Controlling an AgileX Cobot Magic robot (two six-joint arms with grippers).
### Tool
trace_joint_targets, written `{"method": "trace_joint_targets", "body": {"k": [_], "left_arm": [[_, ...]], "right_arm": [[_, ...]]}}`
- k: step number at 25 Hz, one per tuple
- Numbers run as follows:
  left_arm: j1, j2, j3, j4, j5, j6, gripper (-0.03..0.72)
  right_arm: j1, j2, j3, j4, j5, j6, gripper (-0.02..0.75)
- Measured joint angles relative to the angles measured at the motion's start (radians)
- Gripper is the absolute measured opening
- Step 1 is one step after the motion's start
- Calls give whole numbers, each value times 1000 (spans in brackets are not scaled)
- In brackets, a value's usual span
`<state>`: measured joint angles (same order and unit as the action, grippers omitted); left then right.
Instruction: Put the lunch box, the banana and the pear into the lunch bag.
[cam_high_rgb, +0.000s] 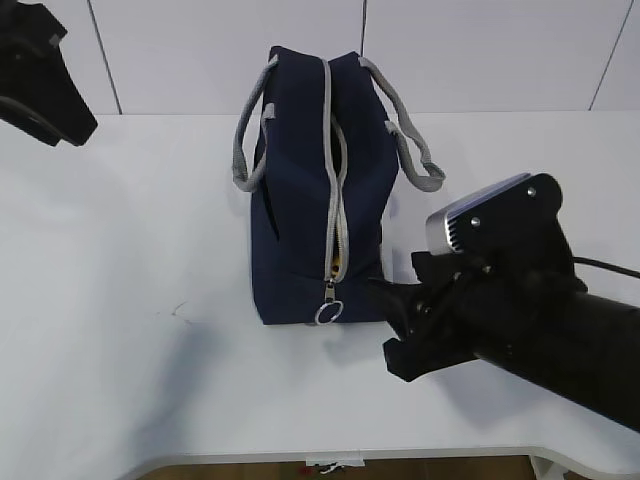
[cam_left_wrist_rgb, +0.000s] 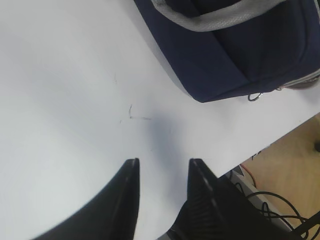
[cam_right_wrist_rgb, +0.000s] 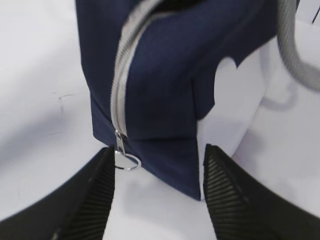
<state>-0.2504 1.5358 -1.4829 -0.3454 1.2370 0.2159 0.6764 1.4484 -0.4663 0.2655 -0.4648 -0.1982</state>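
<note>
The navy lunch bag (cam_high_rgb: 295, 210) stands upright mid-table, grey handles drooping at its sides; it also shows in the left wrist view (cam_left_wrist_rgb: 225, 50) and the right wrist view (cam_right_wrist_rgb: 165, 75). Its grey zipper gapes along the top and front, with the ring pull (cam_high_rgb: 328, 313) at the bottom front. A sliver of yellow (cam_high_rgb: 339, 262) shows through the gap; I cannot tell which fruit. The lunch box, banana and pear are otherwise hidden. My right gripper (cam_right_wrist_rgb: 159, 152) is open at the bag's lower front corner, its left finger beside the ring pull (cam_right_wrist_rgb: 127, 162). My left gripper (cam_left_wrist_rgb: 164, 162) is open and empty, high at the far left (cam_high_rgb: 70, 120).
The white table's front edge (cam_high_rgb: 350, 455) runs just below my right arm. A faint scratch mark (cam_high_rgb: 180, 310) lies left of the bag. Cables and floor (cam_left_wrist_rgb: 280, 200) show past the table edge in the left wrist view. A white panelled wall stands behind.
</note>
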Motion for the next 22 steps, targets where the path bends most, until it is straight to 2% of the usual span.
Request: {"method": "trace_joint_targets", "body": {"k": [12,22], "left_arm": [[0,0,0,0,0,0,244],[0,0,0,0,0,0,243]], "right_arm": [[0,236,0,-12,-144,87,455],[0,349,0,-305,-338,115,455]]}}
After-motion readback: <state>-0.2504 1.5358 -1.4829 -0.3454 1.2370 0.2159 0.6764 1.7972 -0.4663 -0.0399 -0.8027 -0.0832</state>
